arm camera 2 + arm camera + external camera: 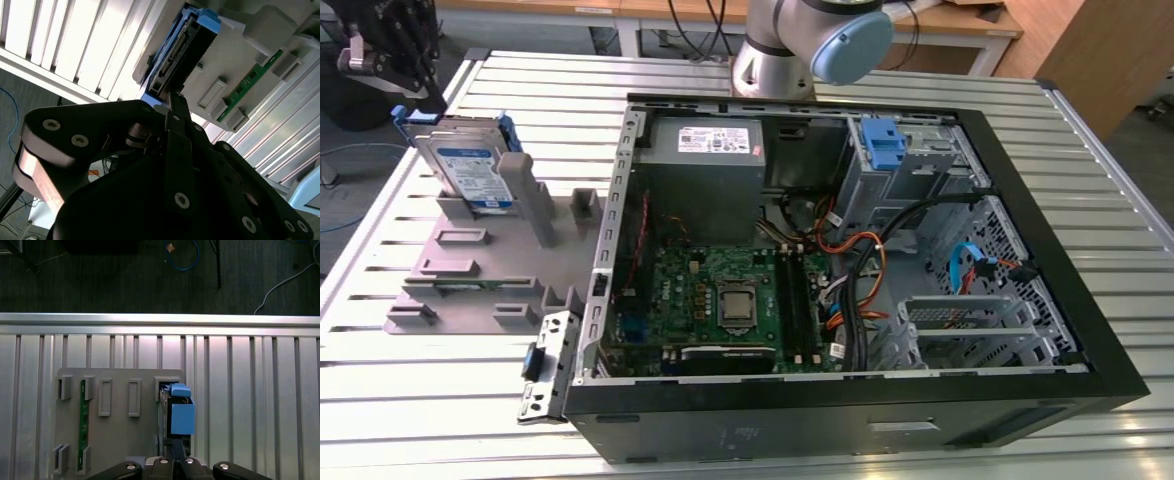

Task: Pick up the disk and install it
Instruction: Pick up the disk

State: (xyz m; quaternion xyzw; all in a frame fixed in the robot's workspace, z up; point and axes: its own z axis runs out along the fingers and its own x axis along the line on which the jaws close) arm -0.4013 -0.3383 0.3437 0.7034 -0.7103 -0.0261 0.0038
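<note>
Just above the upright disk (470,165) in grey holder (480,270), gripper (408,88).

Bright even light, glaring table slats (65,40)

The disk (464,165) stands on edge in a slot of the fixture (480,270), at the opposite end from the circuit strip (82,425). The fixture lies on the table (400,400), just beside the open computer case (854,405), on the exterior view's left. My gripper (174,450) hangs over the disk's top end.
</note>
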